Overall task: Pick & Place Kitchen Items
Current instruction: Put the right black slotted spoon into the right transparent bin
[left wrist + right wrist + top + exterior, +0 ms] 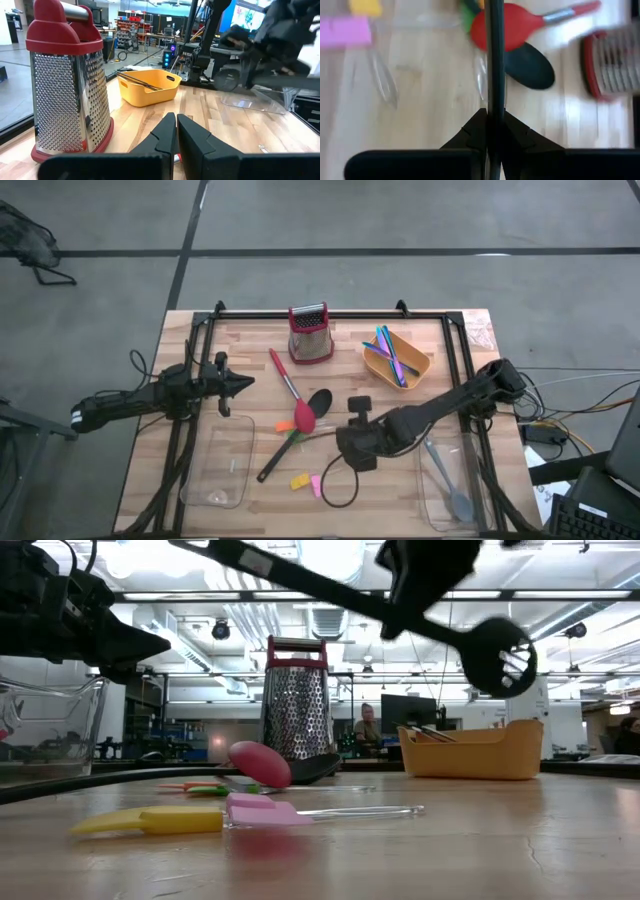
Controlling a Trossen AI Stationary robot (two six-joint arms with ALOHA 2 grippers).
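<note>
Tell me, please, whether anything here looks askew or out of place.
Nothing spilled or broken. The red-headed spoon lies crossed over a black spoon mid-table; the right gripper holds a black utensil tilted in the air.

Readable text: none in any view.
Grater [309, 332]: no legible brand or label.
Yellow tray [397, 358]: no markings.
Clear containers [222, 462]: no markings.
Background monitors [250, 15]: lit, content illegible.
Room signage: none legible.
</note>
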